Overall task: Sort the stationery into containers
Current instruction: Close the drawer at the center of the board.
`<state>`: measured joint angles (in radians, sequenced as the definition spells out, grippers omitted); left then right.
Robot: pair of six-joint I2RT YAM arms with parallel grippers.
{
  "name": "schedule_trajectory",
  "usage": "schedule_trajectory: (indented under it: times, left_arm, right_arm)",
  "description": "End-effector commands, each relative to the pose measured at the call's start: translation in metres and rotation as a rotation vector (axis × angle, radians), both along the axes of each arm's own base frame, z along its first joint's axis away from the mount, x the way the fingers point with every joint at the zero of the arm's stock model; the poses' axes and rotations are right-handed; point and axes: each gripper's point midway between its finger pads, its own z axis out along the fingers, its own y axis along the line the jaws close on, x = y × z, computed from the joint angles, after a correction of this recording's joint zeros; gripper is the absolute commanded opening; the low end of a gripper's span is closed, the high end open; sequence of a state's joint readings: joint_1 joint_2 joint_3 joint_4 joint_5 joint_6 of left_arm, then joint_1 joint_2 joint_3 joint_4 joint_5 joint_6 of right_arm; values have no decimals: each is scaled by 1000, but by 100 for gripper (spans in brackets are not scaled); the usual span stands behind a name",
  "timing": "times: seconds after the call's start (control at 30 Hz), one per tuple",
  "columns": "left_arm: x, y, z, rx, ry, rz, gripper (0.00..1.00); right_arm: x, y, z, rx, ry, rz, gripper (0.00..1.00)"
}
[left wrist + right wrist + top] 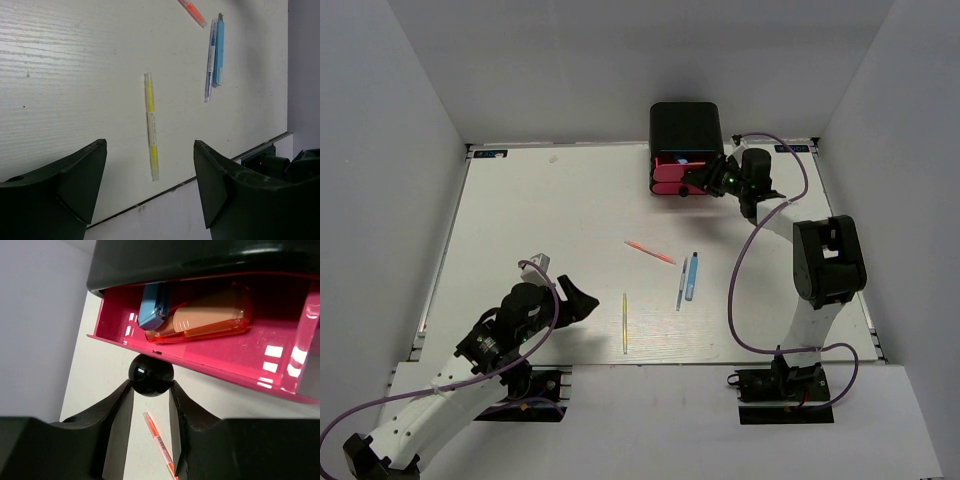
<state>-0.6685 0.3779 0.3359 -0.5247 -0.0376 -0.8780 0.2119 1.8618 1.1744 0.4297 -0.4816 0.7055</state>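
No writing can be read anywhere. The thin yellow stick (151, 127), at the centre of the left wrist view, carries tiny dark print on its white middle, too small to make out. The thin pink-orange pen (159, 442), low in the right wrist view, bears dark marks, equally illegible.

Drawer (227, 367) access is tight: right gripper (151, 386) clamps the knob (150, 374) dead front, and blue stub (152, 307) and orange stub (200, 322) fill one end; the other end is bare. Grey-blue pen (681, 287) and marker (692, 277) touch, no finger gap between. Yellow stick (625, 322) lies apart, room both sides; left gripper (150, 145) near, jaws wide, nothing between.
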Motion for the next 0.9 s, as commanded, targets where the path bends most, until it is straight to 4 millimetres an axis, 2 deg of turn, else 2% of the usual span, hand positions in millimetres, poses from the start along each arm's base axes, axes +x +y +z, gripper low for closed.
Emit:
schedule_trajectory:
  times: [0.0, 0.03, 0.27, 0.47, 0.53, 0.63, 0.67, 0.7, 0.73, 0.77, 0.87]
  left_arm:
    - [3, 0, 11, -11, -17, 10, 80]
    - [3, 0, 11, -11, -17, 10, 80]
    - [3, 0, 7, 0, -3, 10, 80]
    - [5, -2, 7, 0, -3, 10, 80]
    - [5, -2, 5, 6, 4, 10, 80]
    - [6, -3, 7, 0, -3, 10, 80]
    - [6, -3, 7, 0, -3, 10, 80]
    - [6, -3, 7, 0, -3, 10, 80]
    - [6, -3, 7, 0, -3, 10, 80]
    - [6, -3, 7, 0, -3, 10, 80]
    - [5, -2, 3, 6, 4, 10, 80]
  right_arm:
    - [24, -2, 42, 32, -178, -49, 36]
    - [27, -1, 48, 35, -195, -55, 35]
    - [41, 1, 59, 36, -223, -62, 35]
    - [51, 2, 62, 36, -234, -66, 35]
    - [55, 0, 64, 23, -249, -74, 39]
    - [56, -1, 62, 16, -252, -76, 45]
    - [54, -2, 63, 17, -256, -66, 46]
    - [51, 0, 55, 11, -245, -61, 48]
    - [46, -1, 59, 11, -252, -56, 49]
    - [41, -1, 46, -5, -235, -48, 49]
    - [33, -4, 39, -28, -229, -39, 50]
